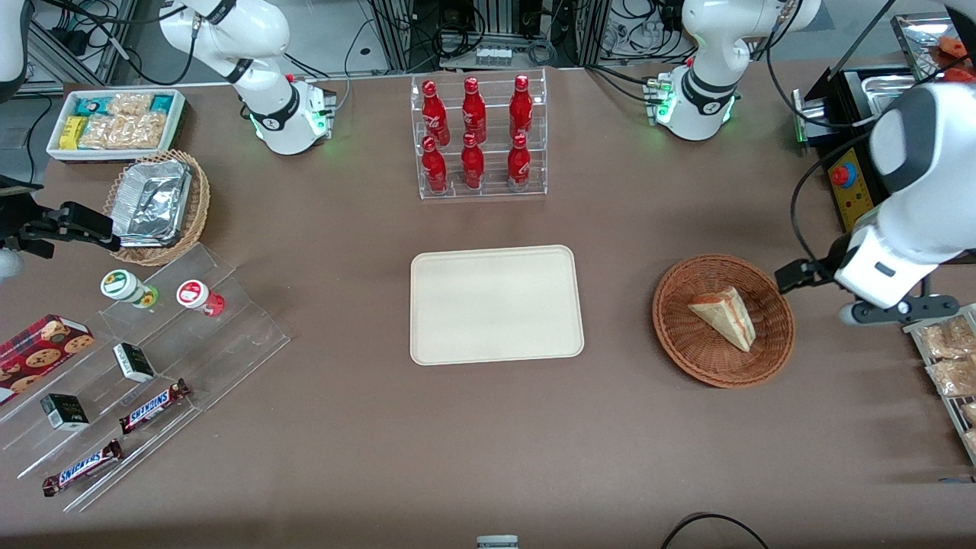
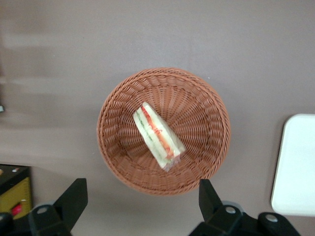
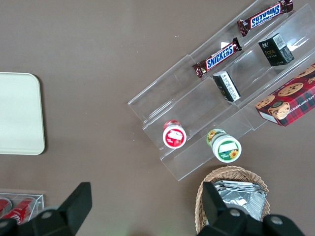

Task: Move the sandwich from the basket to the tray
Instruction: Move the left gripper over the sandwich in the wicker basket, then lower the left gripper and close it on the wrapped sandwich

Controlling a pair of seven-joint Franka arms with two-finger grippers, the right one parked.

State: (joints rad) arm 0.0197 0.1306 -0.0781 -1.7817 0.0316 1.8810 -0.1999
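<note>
Left gripper [image 1: 797,276] hovered at the frame's right edge, beside the wicker basket [image 1: 679,335] on a brown table [image 1: 488,442]; the sandwich [image 1: 726,315] lay inside, long axis diagonal. From the wrist, spread fingers [image 2: 74,199] flanked the basket [image 2: 118,98], tray [image 2: 298,167] nearby.

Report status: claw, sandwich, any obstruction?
Claw open, hovering above basket rim. Sandwich lying in basket, untouched. Tray bare. Nothing in the way.
</note>
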